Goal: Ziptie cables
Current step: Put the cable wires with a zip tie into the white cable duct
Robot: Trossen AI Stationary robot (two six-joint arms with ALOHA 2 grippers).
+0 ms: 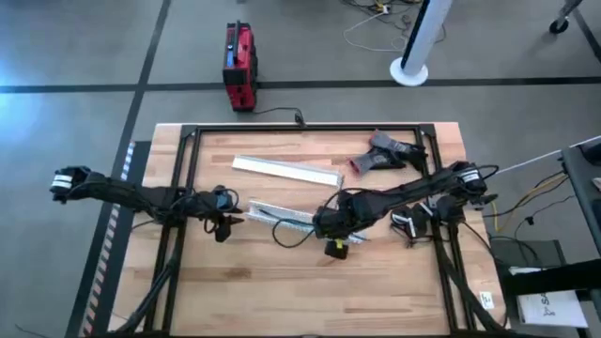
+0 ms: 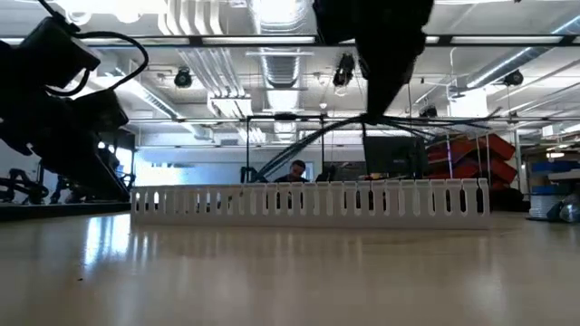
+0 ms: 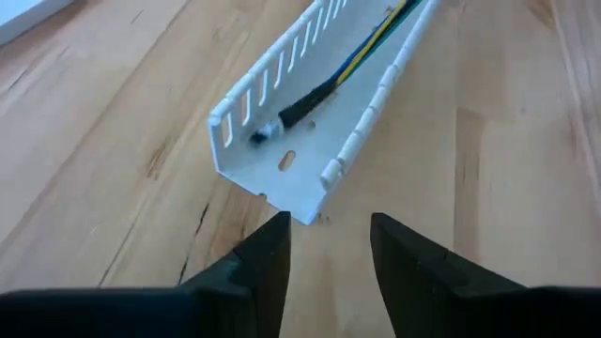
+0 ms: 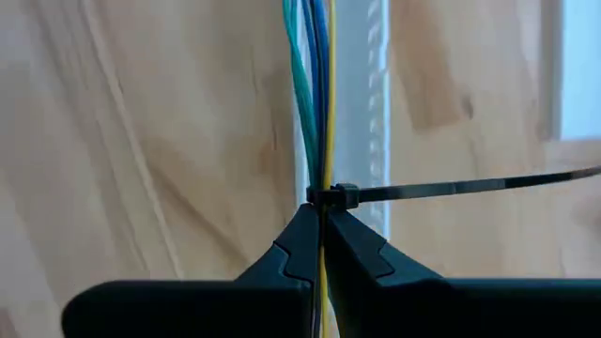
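High view: going from the left, we see the left tool (image 1: 225,223) hovering low over the wooden table (image 1: 282,291), just beside the near end of the white slotted channel (image 1: 282,214). In the left wrist view its fingers (image 3: 268,258) are spread apart with nothing between them, and the channel's open end (image 3: 282,141) lies just ahead of the tips, with a dark-sheathed end of the cables (image 3: 319,89) resting inside it.

Further right, the right tool (image 1: 331,225) sits at the other end of the channel. In the right wrist view we see this tool (image 4: 322,246) pressed together on the cables (image 4: 315,94), which run as a straight bundle of green, blue and yellow wires out from between its tips. The ziptie (image 4: 451,188) is looped around the bundle just ahead of the tips, its head touching them, and its black tail sticks out sideways across the channel (image 4: 366,103).

A second white channel piece (image 1: 286,170) lies farther back on the table.
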